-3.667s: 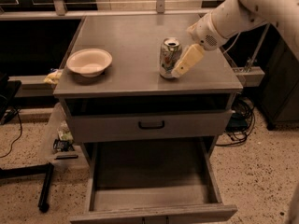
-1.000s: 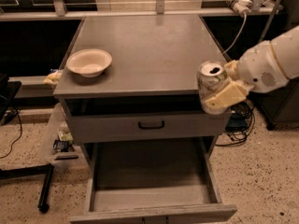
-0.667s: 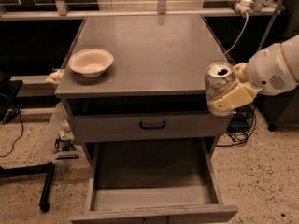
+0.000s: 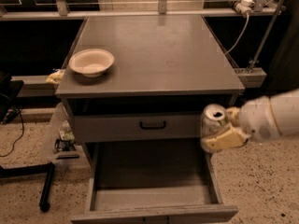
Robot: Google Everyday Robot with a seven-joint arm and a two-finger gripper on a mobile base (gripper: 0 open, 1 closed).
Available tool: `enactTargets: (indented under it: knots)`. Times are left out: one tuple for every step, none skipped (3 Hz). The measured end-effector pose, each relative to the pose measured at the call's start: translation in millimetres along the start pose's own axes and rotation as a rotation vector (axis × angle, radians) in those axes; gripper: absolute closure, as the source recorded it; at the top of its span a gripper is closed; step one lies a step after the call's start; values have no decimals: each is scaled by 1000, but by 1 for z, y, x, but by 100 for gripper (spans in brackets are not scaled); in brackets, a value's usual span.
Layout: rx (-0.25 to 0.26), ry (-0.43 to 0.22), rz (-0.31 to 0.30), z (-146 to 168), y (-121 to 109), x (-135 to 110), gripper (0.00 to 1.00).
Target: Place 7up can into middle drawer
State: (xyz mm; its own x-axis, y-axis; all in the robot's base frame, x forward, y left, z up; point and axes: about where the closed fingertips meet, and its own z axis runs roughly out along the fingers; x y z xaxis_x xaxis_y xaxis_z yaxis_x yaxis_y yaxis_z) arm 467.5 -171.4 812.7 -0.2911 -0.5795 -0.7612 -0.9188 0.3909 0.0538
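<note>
- Just off the front right corner of the worktop (image 4: 159,55), below its edge: 7up can (image 4: 213,119), upright in the air, shiny top and opened mouth facing up.
- Clamped on the can from the right: gripper (image 4: 216,132), one cream finger (image 4: 225,141) pressed low against the can's side; other finger hidden behind the can.
- Behind the gripper, white arm (image 4: 274,117), cut off by the right border.
- Directly under the can: right side wall of the middle drawer (image 4: 149,171), pulled fully out, grey floor bare; front lip cropped at the bottom border.
- Level with the can, just left of it: closed grey drawer front (image 4: 117,127) with small black bar handle (image 4: 153,125).
- Near the front left corner of the worktop: cream bowl (image 4: 91,62), well apart from the can.
- Beyond the left edge, lower down: something yellowish (image 4: 55,77), too small to identify; below it a shelf of dim clutter (image 4: 65,139).
- Past the back right corner: white power strip (image 4: 239,3) on a rail, cable (image 4: 239,34) drooping down.
- All around: speckled floor (image 4: 261,185), dim light, dark recesses behind the cabinet; black bar (image 4: 46,188) lying on the floor at left.
</note>
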Motion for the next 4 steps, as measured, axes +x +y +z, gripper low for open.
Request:
enactTargets:
  knots:
    - [-26, -123, 83, 58, 26, 67, 100]
    - [-70, -113, 119, 85, 48, 96, 100]
    - [-71, -112, 117, 84, 49, 96, 100]
    - [-47, -105, 63, 91, 48, 112, 100]
